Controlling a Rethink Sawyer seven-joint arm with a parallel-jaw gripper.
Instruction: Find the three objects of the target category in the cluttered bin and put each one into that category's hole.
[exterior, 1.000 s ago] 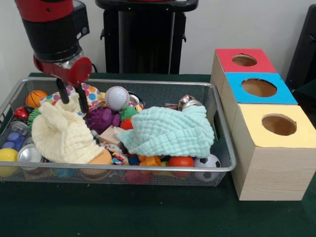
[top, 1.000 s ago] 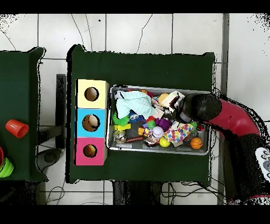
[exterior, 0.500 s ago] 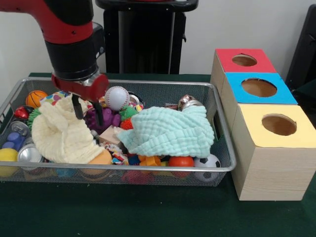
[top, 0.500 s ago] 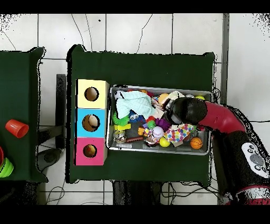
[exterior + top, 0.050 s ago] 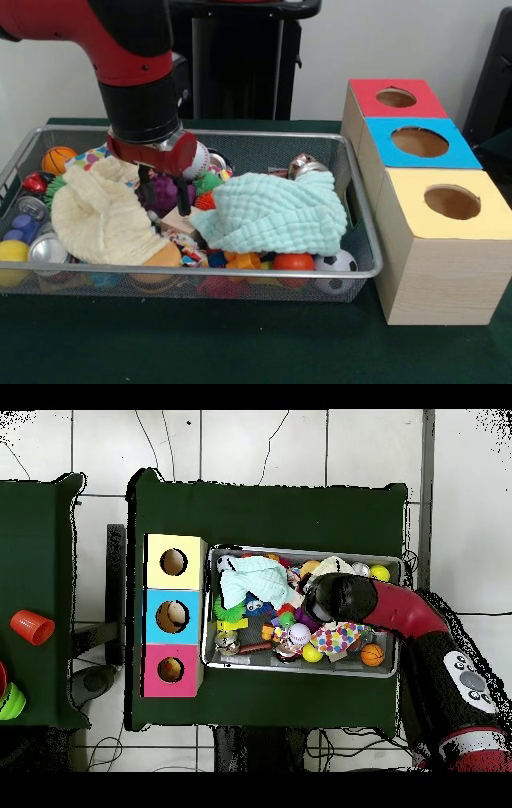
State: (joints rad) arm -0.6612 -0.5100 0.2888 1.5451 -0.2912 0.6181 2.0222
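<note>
Over the last second the tool (image 5: pixel 166 192) moves from the cream cloth (image 5: pixel 100 214) at the end of the wire bin (image 5: pixel 264 274) towards the middle and drops lower; it now hangs released, holding nothing, its two prongs straddling the purple toy (image 5: pixel 164 190) beside the baseball (image 5: pixel 199 160); judging by this, the search goes on; no target is lifted yet; the three coloured boxes (image 5: pixel 420 144) wait just beside the bin on the desk (image 5: pixel 240 344).

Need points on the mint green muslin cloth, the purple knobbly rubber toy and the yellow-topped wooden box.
Mint green muslin cloth (image 5: pixel 276 212), front view, middle of its folds.
Purple knobbly rubber toy (image 5: pixel 164 192), front view, body between the gripper fingers.
Yellow-topped wooden box (image 5: pixel 416 196), front view, yellow top beside its hole.
</note>
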